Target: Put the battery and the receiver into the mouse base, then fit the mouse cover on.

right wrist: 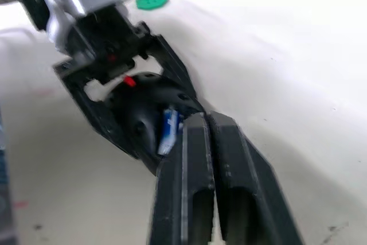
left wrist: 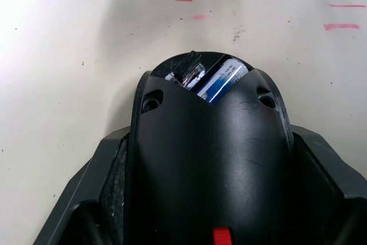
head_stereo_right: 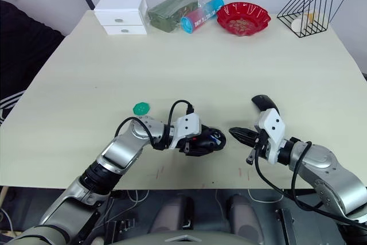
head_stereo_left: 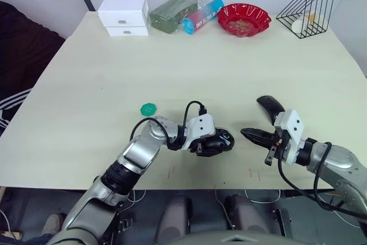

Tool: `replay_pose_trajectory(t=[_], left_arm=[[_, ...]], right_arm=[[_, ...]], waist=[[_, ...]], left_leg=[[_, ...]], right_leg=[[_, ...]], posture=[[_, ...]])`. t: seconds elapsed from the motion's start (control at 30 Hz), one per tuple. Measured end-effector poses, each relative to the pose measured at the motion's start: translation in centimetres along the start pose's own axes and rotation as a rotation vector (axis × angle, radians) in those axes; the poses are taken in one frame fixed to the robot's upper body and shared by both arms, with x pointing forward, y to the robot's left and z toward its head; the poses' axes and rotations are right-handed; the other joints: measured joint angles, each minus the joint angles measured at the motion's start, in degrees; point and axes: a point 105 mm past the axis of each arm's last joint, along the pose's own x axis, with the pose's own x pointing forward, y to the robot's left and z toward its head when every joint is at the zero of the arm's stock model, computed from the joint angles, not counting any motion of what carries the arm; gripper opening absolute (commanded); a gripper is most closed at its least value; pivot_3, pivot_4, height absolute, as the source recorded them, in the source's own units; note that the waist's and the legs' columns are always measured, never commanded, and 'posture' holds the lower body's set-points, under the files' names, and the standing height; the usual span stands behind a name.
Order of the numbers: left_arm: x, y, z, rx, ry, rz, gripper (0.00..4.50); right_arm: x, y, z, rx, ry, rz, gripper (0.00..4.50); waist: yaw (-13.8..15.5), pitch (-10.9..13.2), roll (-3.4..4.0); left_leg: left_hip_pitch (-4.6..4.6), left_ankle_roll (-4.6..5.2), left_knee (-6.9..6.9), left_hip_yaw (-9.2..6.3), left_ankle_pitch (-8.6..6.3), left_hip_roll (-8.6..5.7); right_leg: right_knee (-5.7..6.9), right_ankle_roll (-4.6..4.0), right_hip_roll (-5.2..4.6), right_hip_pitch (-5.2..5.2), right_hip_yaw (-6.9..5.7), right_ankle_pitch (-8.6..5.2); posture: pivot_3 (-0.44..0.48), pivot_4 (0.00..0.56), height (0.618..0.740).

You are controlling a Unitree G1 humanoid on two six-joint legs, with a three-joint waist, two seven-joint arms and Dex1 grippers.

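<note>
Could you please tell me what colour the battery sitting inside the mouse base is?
Blue and white; the battery shows best in the left wrist view, inside the black mouse base.

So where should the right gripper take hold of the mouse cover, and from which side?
Probably across the mouse cover's two long sides, coming from above: it lies dome-up on the table, behind the right gripper, narrow enough there, and the glossy rounded top offers no edge.

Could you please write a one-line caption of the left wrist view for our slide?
Left gripper's black fingers clasp the black plastic mouse base on the pale table, a blue-and-white battery seated in its hollow.
</note>
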Motion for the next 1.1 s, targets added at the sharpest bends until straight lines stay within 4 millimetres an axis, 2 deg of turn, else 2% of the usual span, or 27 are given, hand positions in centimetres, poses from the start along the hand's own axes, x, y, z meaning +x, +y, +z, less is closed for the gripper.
replay_pose_trajectory(t=[0.2,0.4,1.1], left_arm=[[0.0,0.0,0.0,-0.001,0.001,0.000,3.02],[0.0,-0.1,0.0,-0.001,0.001,-0.001,3.02],[-0.1,-0.2,-0.1,-0.002,0.000,0.003,3.02]], right_arm=[[2.5,0.3,-0.5,-0.016,-0.002,0.051,0.04],[3.6,0.3,-0.4,-0.004,-0.004,0.063,0.04],[4.2,0.5,-1.3,-0.013,0.071,0.094,0.04]], waist=[[0.04,0.00,0.01],[0.06,0.00,0.01],[-0.03,-0.01,0.02]], left_leg=[[0.01,-0.01,0.00,0.00,0.00,0.00],[0.02,-0.01,0.01,-0.01,0.01,0.00],[0.03,-0.01,0.02,0.00,0.01,0.00]], right_leg=[[0.05,-0.02,0.01,-0.01,0.01,-0.01],[0.09,-0.03,0.01,-0.01,0.00,-0.01],[0.13,-0.03,0.02,-0.01,0.00,-0.01]], posture=[[0.000,0.150,0.740],[0.000,0.150,0.740],[0.000,0.150,0.740]])
